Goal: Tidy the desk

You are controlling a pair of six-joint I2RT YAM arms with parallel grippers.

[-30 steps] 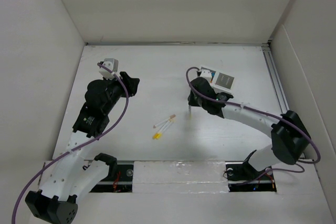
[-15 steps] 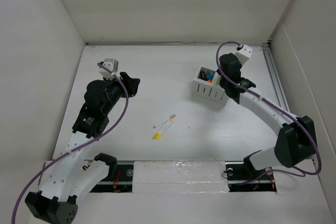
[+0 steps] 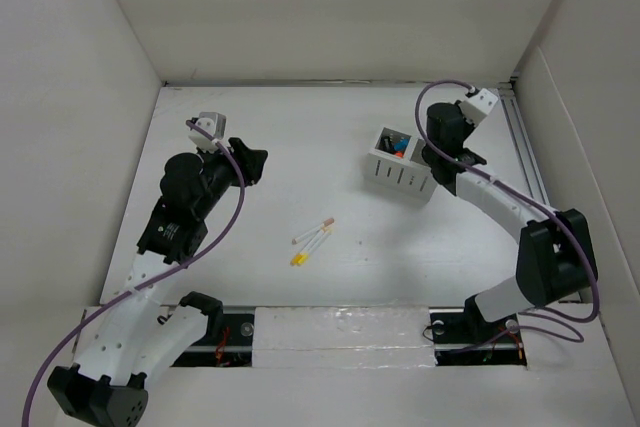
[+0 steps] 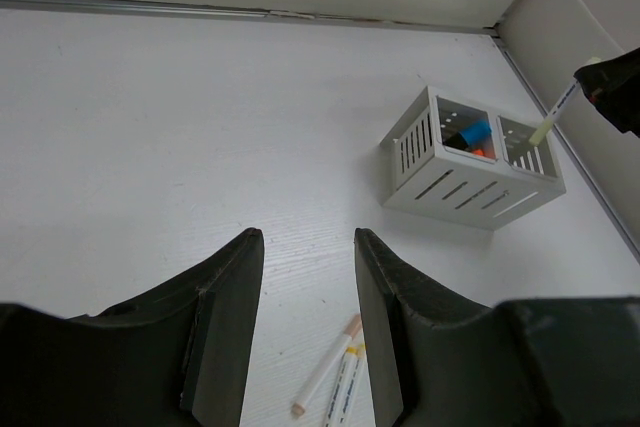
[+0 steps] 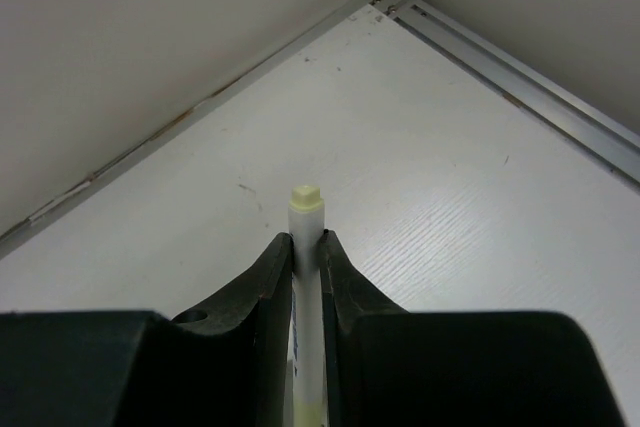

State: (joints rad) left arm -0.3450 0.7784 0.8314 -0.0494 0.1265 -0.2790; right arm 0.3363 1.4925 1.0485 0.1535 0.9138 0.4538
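Hovering above the organizer box [image 4: 470, 172]: right claw [image 5: 305, 247], pinching one white marker [image 5: 304, 209], tilted, pale cap pointing down. The box sits just under that claw, on the worktop [image 4: 180, 107] that lies beneath both claws.

Left claw [image 4: 305, 247]: spread, empty, with loose markers [image 4: 335, 377] just below it.

Risk: the cap catches the box's rim or divider on lowering and shoves the light box. An off-centre release drops the marker outside.

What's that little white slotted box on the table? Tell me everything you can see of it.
A small white box, thin metal or plastic by its look, with slotted walls and two open-topped compartments. It stands upright on the desk, far right side. One compartment holds blue and orange items; the right claw's marker seems poised above the other.
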